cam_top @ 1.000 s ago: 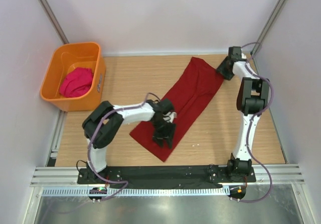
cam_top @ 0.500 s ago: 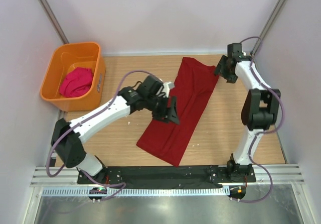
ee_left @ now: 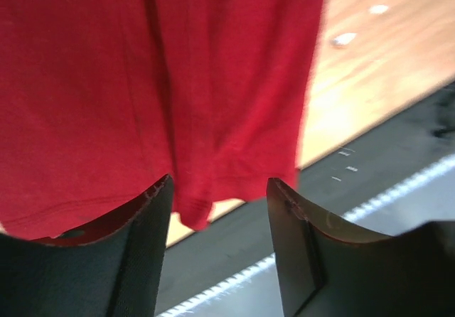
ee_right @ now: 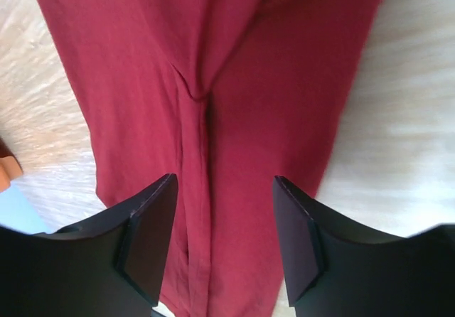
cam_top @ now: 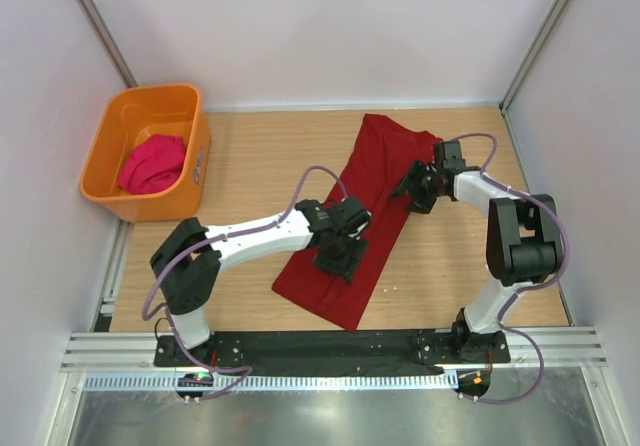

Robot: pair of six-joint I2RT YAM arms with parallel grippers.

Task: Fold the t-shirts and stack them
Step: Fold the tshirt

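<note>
Left claw point(ee_left: 219, 183), right claw point(ee_right: 224, 180) both spread over crimson t-shirt point(cam_top: 378, 171); orange tub point(cam_top: 190, 192) label unreadable.

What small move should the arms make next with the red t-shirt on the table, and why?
Probably lower the left gripper onto the near end of the red t-shirt and close on it. The shirt lies as a long narrow strip, and both the left and the right gripper hover over it open, holding nothing, so a crosswise fold seems due.
</note>
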